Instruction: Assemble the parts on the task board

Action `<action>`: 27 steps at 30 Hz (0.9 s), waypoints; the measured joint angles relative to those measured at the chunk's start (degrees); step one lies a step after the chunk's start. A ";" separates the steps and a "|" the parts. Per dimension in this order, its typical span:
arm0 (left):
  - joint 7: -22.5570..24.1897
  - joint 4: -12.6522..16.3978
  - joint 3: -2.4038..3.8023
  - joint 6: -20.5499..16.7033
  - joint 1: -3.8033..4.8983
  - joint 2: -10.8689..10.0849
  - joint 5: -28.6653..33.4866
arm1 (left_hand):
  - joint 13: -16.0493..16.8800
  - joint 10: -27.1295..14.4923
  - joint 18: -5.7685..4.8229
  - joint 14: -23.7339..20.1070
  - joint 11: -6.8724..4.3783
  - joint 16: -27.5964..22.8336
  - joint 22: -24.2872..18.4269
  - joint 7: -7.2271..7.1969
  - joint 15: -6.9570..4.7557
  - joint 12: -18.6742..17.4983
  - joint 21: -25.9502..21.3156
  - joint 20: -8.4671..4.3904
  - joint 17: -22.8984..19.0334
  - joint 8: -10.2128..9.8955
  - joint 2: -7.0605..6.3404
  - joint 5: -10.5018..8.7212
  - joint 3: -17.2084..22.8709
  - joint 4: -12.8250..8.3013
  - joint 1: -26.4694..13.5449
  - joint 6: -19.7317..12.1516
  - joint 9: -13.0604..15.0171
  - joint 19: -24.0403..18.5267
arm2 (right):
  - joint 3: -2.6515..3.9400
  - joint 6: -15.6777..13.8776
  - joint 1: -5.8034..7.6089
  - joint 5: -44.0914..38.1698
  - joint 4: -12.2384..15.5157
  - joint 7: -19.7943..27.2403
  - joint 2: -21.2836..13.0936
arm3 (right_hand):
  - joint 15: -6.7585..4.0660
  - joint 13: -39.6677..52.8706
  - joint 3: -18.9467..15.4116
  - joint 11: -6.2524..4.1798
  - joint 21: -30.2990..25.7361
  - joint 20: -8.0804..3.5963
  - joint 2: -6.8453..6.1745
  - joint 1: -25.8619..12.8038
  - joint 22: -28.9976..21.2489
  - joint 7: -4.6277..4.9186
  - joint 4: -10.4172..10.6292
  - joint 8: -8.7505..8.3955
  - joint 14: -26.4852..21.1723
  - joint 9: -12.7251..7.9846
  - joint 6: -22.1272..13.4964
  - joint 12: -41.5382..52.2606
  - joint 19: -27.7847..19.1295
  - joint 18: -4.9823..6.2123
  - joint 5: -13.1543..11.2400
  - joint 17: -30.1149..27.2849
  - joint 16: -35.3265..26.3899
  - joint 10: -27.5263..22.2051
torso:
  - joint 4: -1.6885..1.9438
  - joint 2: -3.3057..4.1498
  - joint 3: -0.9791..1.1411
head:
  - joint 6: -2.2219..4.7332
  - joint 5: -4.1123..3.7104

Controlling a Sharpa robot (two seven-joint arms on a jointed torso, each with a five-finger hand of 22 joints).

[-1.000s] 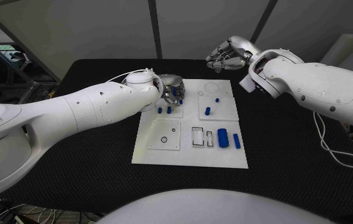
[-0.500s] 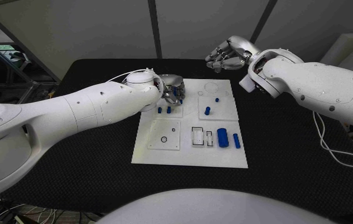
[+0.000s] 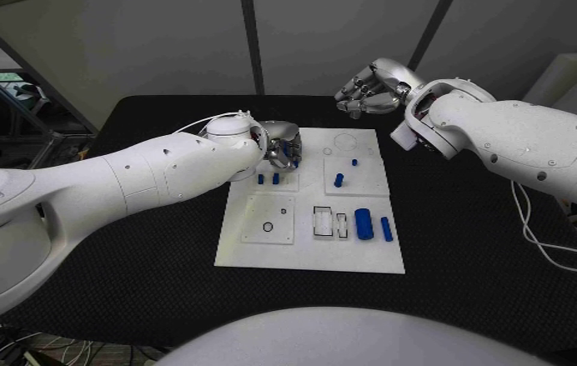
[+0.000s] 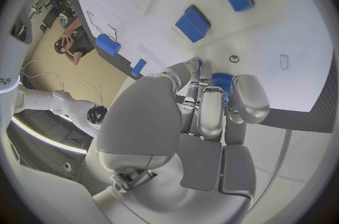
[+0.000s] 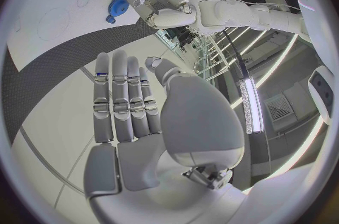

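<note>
White task board [image 3: 310, 262] lies mid-frame in the head view, on the black tabletop [image 3: 481, 241]. Blue parts sit on it: two small pegs [image 3: 268, 179] stand side by side in the board's upper left panel; a short cylinder [image 3: 339, 181] and a small peg [image 3: 353, 163] stand in the upper right panel; a fat cylinder [image 3: 363, 224] and a slimmer bar [image 3: 387, 229] lie side by side at the board's lower right. Two black-outlined rectangular slots [image 3: 323, 222] sit just left of the fat cylinder. A black ring [image 3: 267, 228] lies on the lower left panel.

Left hand [image 3: 282, 147] is down at the board's upper left corner, above the two pegs in the frame. In the left wrist view its fingers [image 4: 212, 111] are drawn in together around a ribbed blue piece [image 4: 221, 82], which shows between the fingertips, close over the white board. Two blue blocks [image 4: 192, 23] stand on the board beyond the fingers in that view.

Right hand [image 3: 373, 89] hangs in the air at upper centre-right of the head view, past the board's far edge, well apart from the parts. In the right wrist view its fingers [image 5: 121, 97] lie straight and side by side, thumb apart, holding nothing. That view also shows the left hand [image 5: 157, 1] with the blue piece [image 5: 117, 6] at its fingertips.
</note>
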 measured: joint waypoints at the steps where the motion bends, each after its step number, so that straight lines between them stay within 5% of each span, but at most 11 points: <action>1: 0.03 -0.02 0.00 0.00 0.00 0.00 0.01 | -0.05 0.20 0.00 0.00 -0.07 0.00 0.00 -0.06 0.00 0.00 0.00 -0.16 0.00 0.00 0.00 0.00 0.00 0.00 0.00 0.06 0.00 0.16 | 0.00 0.03 0.00 0.00 -0.01 -0.02 0.00 | 0.00 0.00 0.00 0.00 0.00 0.00 0.00 0.00 0.00 0.00 0.00 0.00 0.00 0.00 0.00 0.00 0.00 0.00 0.00 0.00 0.00 0.00 | 0.00 0.00 0.00 | -0.01 0.00; 18: 1.37 1.56 0.00 -1.49 -0.32 -1.99 1.62 | -0.33 2.13 -0.02 0.00 0.11 0.22 -0.01 0.21 0.00 -1.98 0.00 -0.37 -0.16 -0.27 0.60 -0.22 0.39 -0.39 -0.61 1.63 -0.23 -0.06 | 0.00 0.45 0.00 -0.04 -0.47 -0.23 0.01 | 0.00 0.01 0.00 0.00 0.00 0.00 0.00 0.00 0.00 0.00 0.00 0.00 0.00 0.00 0.00 0.00 0.00 0.00 0.00 -0.07 0.00 0.00 | 0.07 -0.02 -0.04 | 0.20 0.03; 27: 1.78 5.55 2.13 -3.37 -0.40 -5.84 3.09 | -0.41 2.55 -0.03 0.00 0.11 0.22 0.00 0.21 0.00 -2.33 0.00 -0.37 -0.26 -0.50 0.60 -0.21 0.54 -0.55 -0.60 1.63 -0.32 -0.06 | 0.00 0.56 0.00 -0.06 -0.89 -0.31 -0.09 | 0.00 0.01 -0.01 0.00 0.00 0.00 0.00 0.00 0.01 0.00 0.00 0.00 0.00 0.00 0.00 0.00 0.00 0.00 0.00 -0.07 0.00 0.00 | 0.08 -0.04 -0.04 | 0.41 -0.26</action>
